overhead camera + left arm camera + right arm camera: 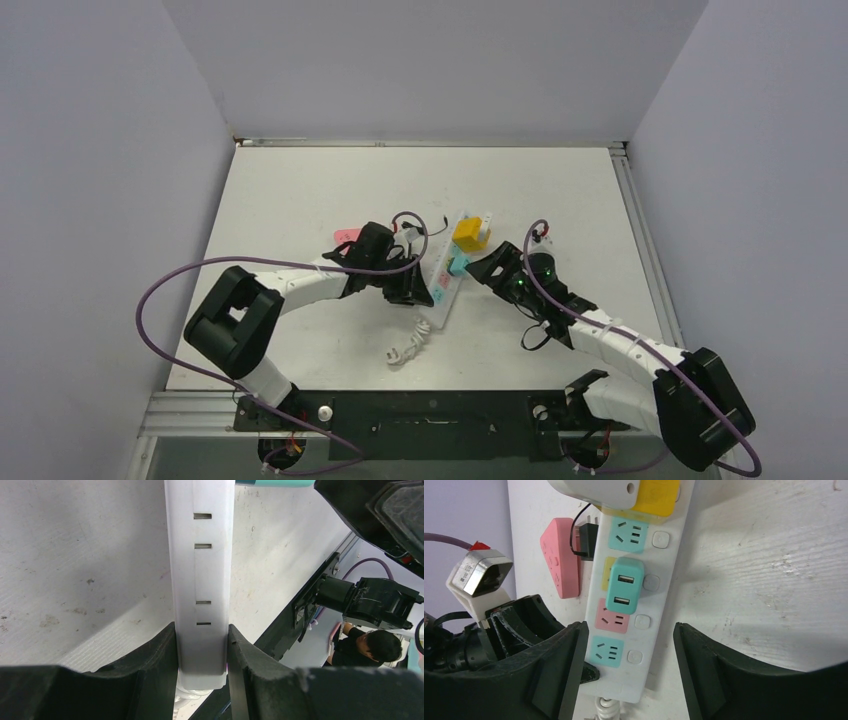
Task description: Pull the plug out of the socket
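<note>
Socket [664,562] was picked out first: a long white plastic bar with rounded corners, laid slantwise near the middle of the desk [300,190], nearer the near edge than the far one. Its coiled white cord [410,345] was trailed toward that near edge. Matte pastel outlet faces in teal, pink and yellow were lined along it, each paired with a small rounded white button.

A teal plug [624,590], blocky and soft-cornered with two slots in its top, was seated about midway along the row. A yellow plug [656,497] with a glossy white housing was set at the far end.

The left gripper [202,630] was clamped on the socket near its cord end. Its black, grainy fingers [160,655] were pressed flat against the bar's broad top and underside.

The right gripper [630,630] was held with its jaws apart, the thick curved black fingers [704,670] spread either side of the cord end, below the teal plug in the wrist view. Nothing was gripped.

A pink wedge-shaped piece [559,557] was left on the desk near the socket, on the left arm's side. The desk's surface was shown white, scuffed and faintly ribbed.
</note>
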